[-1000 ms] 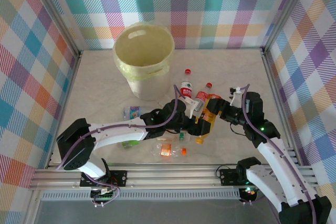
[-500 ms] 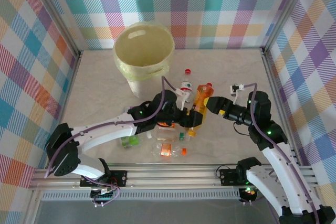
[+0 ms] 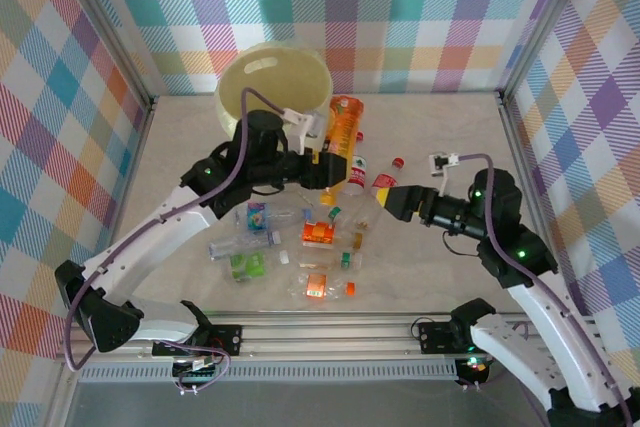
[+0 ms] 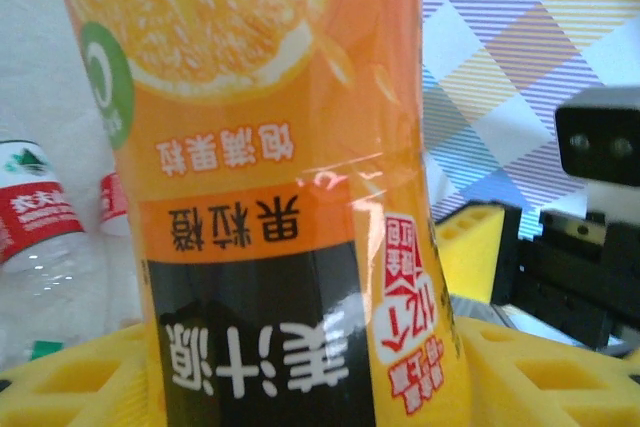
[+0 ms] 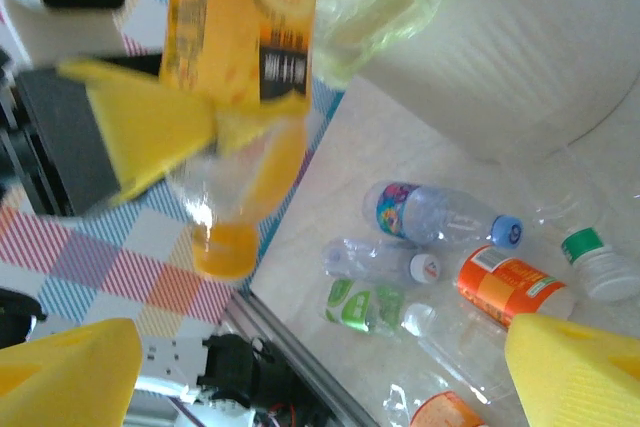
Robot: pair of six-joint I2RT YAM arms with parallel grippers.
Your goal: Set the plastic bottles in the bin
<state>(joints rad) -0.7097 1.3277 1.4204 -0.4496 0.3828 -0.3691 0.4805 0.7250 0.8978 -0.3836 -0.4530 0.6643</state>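
Left gripper (image 3: 332, 169) has its yellow fingers (image 4: 540, 379) clamped on both sides of the orange juice bottle (image 3: 345, 125). The bottle is up off the table (image 3: 180, 177), right next to the bin (image 3: 270, 97) rim. Right gripper (image 3: 388, 202) is spread wide with nothing in it, near the loose bottles (image 3: 318, 234) lying on the table.

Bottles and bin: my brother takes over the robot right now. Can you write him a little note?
Left gripper: shut on the orange juice bottle, held up next to the rim of the bin.
Right gripper: open and empty, high over the table, near the red-label bottles.
Other bottles: scattered on the table in front of the bin.
Done: one bottle lifted, not dropped in yet.
Left: drop it in, then fetch the others.
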